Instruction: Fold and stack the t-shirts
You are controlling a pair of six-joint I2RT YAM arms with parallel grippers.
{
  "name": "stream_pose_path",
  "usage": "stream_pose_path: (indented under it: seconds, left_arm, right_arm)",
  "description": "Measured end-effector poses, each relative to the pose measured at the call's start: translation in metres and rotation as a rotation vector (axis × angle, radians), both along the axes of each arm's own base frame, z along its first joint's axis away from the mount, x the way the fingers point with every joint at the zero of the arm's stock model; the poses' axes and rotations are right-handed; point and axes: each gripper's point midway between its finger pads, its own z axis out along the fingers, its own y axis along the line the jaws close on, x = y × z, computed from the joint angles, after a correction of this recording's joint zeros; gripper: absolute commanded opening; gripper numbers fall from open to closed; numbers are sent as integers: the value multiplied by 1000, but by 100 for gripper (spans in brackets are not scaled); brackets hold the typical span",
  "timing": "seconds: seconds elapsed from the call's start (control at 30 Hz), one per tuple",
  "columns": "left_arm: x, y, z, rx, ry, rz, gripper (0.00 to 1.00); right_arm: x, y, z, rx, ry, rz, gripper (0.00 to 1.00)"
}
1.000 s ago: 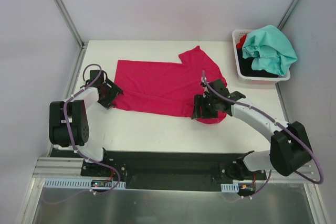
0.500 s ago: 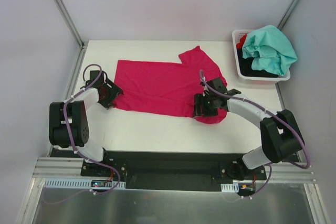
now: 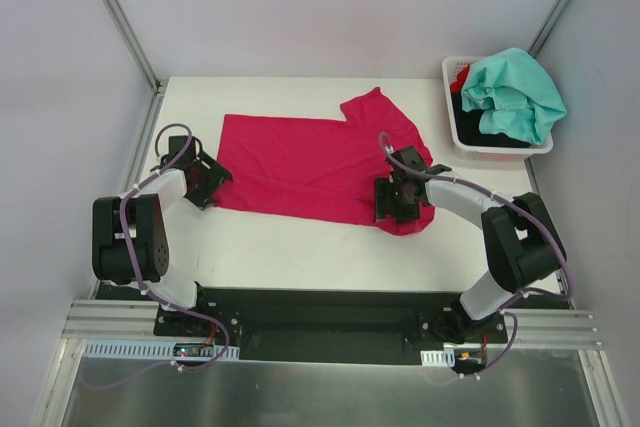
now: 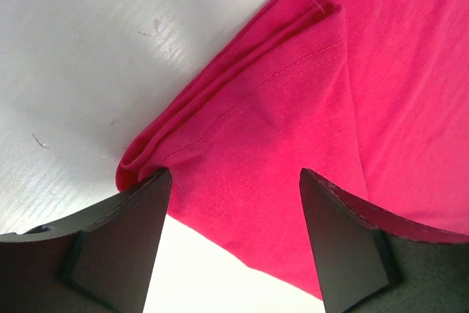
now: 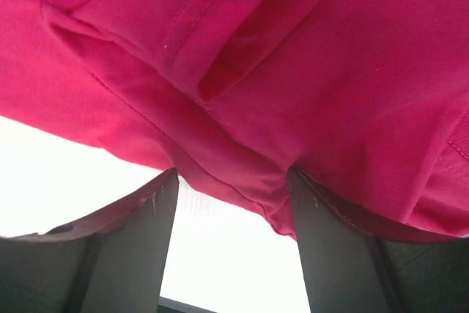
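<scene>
1. A large magenta-pink cloth t-shirt (image 3: 300,162) lies spread across the middle of the white table (image 3: 300,247), at the centre of the top view. Most of it is flat. One sleeve juts toward the upper centre of the frame, and its lower-right end looks doubled over.
2. The left gripper (image 3: 212,182) sits at the shirt's lower-left corner, left of centre in the frame. Its jaws stand wide apart. In the left wrist view a layered hem lies between the dark fingers (image 4: 121,232), flat on the table and not pinched.
3. The right gripper (image 3: 390,205) is over the shirt's lower-right end. Its jaws are also spread. In the right wrist view a seamed edge of pink cloth hangs between the fingers (image 5: 139,240), and nothing looks clamped.
4. A white plastic basket (image 3: 500,153) stands in the upper right of the frame. It holds a crumpled teal-mint t-shirt (image 3: 515,92) on top, a black t-shirt (image 3: 470,129) beneath it and a bit of a red t-shirt (image 3: 460,77) at its upper-left corner.
5. The task looks to be at an early stage. The pink shirt is at most partly folded, and no folded stack shows on the table.
6. Left to do, by my reading:
   - finish folding the pink shirt;
   - take out the three shirts in the basket, fold them and stack them.
</scene>
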Motion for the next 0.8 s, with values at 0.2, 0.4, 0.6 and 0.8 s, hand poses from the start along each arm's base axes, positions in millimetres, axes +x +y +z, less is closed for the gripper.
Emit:
stream_pose_path:
  seconds: [0.2, 0.4, 0.6, 0.8]
  left_arm:
    - [-4, 7, 0, 5, 4, 16, 72]
    - [-8, 9, -1, 8, 8, 19, 72]
    - [-10, 9, -1, 8, 13, 18, 72]
    - [-11, 9, -1, 7, 18, 18, 72]
  right_arm:
    - [6, -10, -2, -69, -7, -30, 65]
    - [6, -21, -4, -125, -8, -35, 65]
    - [4, -25, -4, -148, -5, -20, 65]
    - [1, -31, -4, -177, 1, -7, 66]
